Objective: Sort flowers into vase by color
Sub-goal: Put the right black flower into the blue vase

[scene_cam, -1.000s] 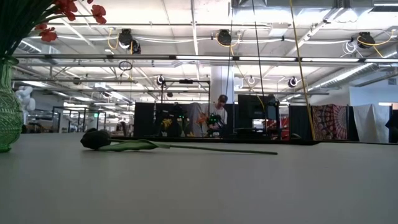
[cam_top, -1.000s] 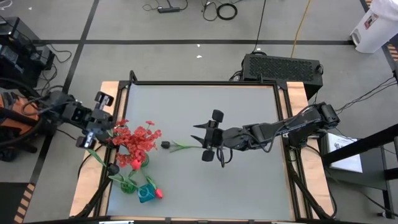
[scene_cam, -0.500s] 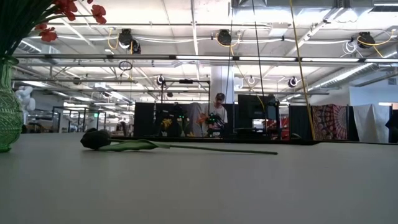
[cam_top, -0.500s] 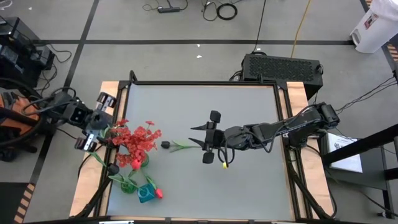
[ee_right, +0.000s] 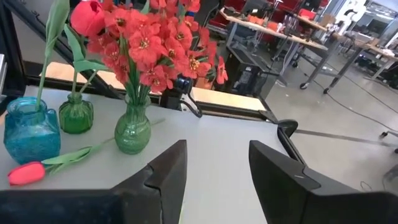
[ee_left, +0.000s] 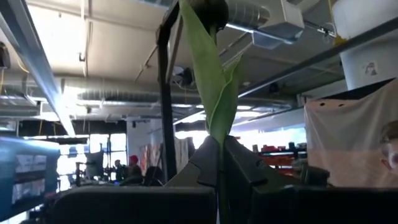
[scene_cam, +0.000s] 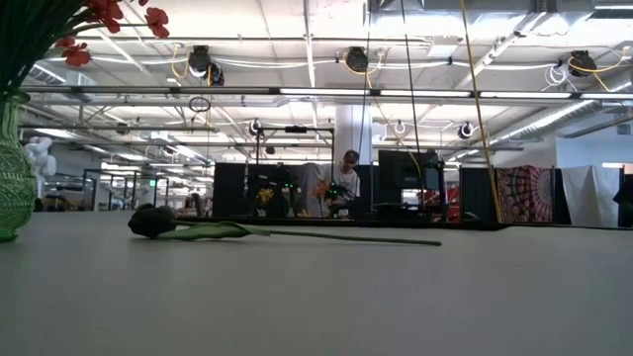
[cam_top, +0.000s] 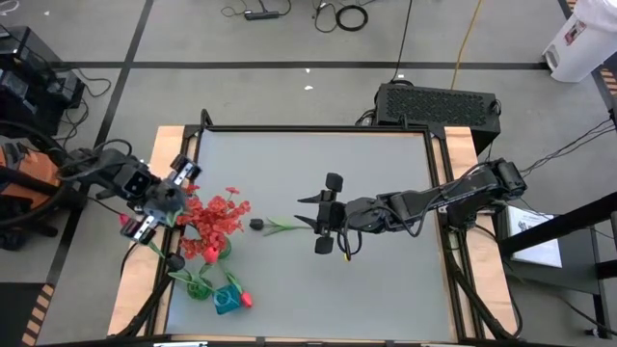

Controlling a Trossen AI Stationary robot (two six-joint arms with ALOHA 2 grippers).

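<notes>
My left gripper (cam_top: 166, 198) is at the table's left edge beside the red frilly blooms (cam_top: 214, 217), shut on a flower with a green leaf (ee_left: 211, 81) and a dark bud (ee_left: 208, 7). The blooms stand in a green vase (ee_right: 132, 132). Next to it are a small green vase (ee_right: 76, 115) and a blue vase (ee_right: 28, 134), with a pink tulip (ee_right: 28, 173) lying by the blue one. A black-bud flower (cam_top: 256, 224) lies flat mid-table (scene_cam: 153, 221). My right gripper (cam_top: 323, 214) hovers open over its stem end (ee_right: 216, 155). My left gripper pinches the flower's thin green stem (ee_left: 221, 149) between its two fingers, just below the leaf. The fingers (ee_left: 202, 165) come from the table's left side, slanting upward. The flower rises past the fingertips with its bud uppermost, lifted clear of the table.
Another dark bud on a green stem (cam_top: 176, 261) shows left of the small vases. Wooden rails (cam_top: 461, 154) frame the grey table top (cam_top: 386, 289), which is bare on its right half. A black box (cam_top: 439, 101) sits beyond the far edge.
My left gripper has moved toward the table's right, closer to the red blooms. It has rolled and tipped its fingers upward, staying shut on the flower.
</notes>
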